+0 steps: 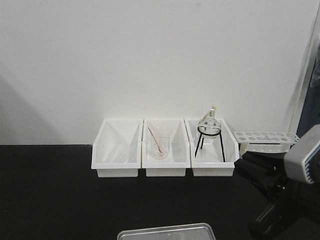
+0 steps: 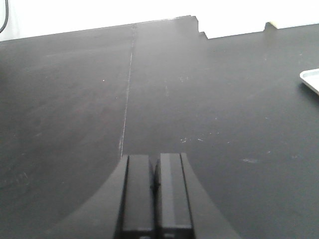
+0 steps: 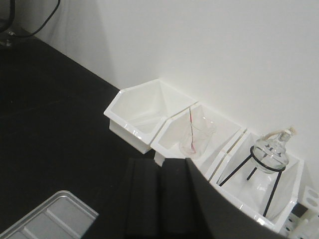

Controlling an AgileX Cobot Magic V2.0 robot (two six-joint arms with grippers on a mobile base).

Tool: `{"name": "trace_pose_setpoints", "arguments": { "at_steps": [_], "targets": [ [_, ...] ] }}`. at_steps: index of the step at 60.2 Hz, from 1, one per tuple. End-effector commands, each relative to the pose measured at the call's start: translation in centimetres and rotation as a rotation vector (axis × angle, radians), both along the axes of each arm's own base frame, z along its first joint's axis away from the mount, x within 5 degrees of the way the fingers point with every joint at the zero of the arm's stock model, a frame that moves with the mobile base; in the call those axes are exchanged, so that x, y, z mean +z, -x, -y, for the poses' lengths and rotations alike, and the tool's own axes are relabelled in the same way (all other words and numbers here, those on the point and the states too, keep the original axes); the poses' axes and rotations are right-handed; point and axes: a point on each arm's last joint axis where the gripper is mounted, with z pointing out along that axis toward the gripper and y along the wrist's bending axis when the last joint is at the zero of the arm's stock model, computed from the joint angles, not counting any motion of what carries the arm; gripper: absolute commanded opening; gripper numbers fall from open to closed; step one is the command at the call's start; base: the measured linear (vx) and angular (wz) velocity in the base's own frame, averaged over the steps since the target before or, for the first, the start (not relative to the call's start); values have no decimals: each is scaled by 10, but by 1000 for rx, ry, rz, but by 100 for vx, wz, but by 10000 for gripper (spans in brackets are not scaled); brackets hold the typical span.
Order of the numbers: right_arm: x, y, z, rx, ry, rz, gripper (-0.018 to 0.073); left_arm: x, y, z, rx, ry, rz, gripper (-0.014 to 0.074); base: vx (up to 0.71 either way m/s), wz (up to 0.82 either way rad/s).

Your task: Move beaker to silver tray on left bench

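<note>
The small plain beaker is on the silver tray, its rim just showing at the bottom edge of the front view. The silver tray [image 1: 167,232] lies on the black worktop of the left bench [image 1: 50,190] at the front edge of the front view. Its corner shows in the right wrist view [image 3: 50,219], and a sliver shows at the right edge of the left wrist view [image 2: 311,79]. My left gripper [image 2: 156,162] is shut and empty, low over bare worktop [image 2: 199,99] to the left of the tray. My right gripper [image 3: 159,164] is shut and empty, above the worktop [image 3: 45,124] to the right of the tray.
Three white bins [image 1: 165,147] stand in a row against the wall. The middle one holds a larger beaker with a pinkish rod [image 1: 160,145]; the right one holds a round flask on a black tripod [image 1: 210,131]. A white tube rack [image 1: 265,137] and my right arm [image 1: 280,195] are at the right.
</note>
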Motion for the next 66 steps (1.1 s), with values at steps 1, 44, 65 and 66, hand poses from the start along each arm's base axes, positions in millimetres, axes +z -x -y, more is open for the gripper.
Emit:
{"name": "trace_pose_setpoints", "arguments": {
  "at_steps": [1,44,65,66],
  "targets": [
    [15,5,4,-16,8,63,-14,0,-2,1,-10,5,63,1,0,0],
    [13,-13,21,-298,-240,-38,-11,0,-2,1,-10,5,63,1,0,0],
    [-6,67,48,-314,-144,-42,-11,0,-2,1,-10,5,63,1,0,0],
    [-9,71,49,-313,-165,-27,-11,0,-2,1,-10,5,63,1,0,0]
  ]
}}
